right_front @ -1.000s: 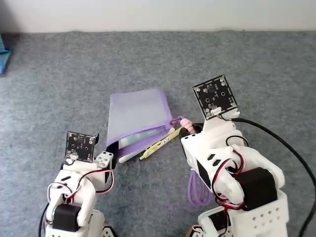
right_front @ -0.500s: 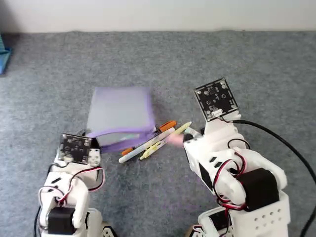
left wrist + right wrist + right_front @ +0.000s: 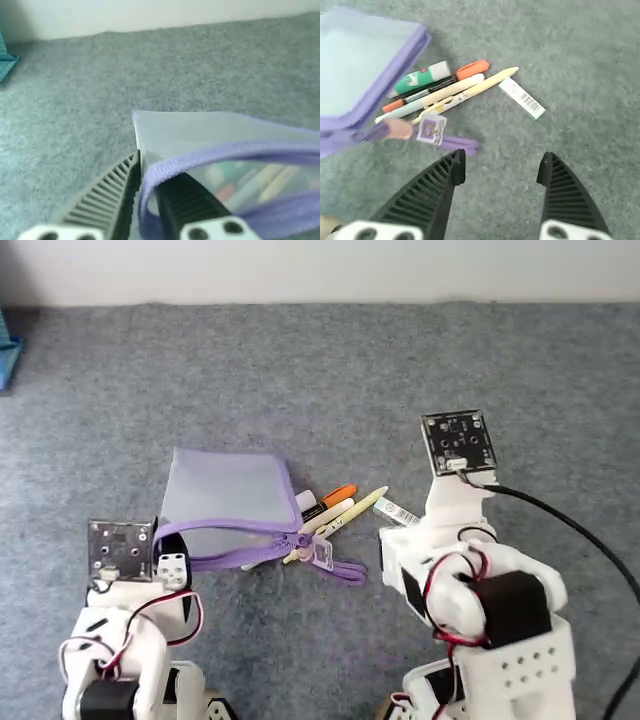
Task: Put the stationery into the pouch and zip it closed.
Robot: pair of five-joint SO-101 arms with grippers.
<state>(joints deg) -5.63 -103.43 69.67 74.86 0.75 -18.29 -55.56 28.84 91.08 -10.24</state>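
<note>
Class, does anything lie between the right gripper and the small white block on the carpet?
Nothing visible does. Bare carpet separates the open right gripper and the white block; the pens and purple strap lie off to one side.

Pouch (image 3: 225, 502) dragged leftward by left gripper (image 3: 147, 175) — pens (image 3: 330, 510) now uncovered beside it; right gripper (image 3: 502, 159) backed off zipper pull (image 3: 431, 129), jaws apart.

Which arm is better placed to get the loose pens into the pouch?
Right: the right gripper is open just short of the pens, while the left gripper is clamped on the pouch rim.
</note>
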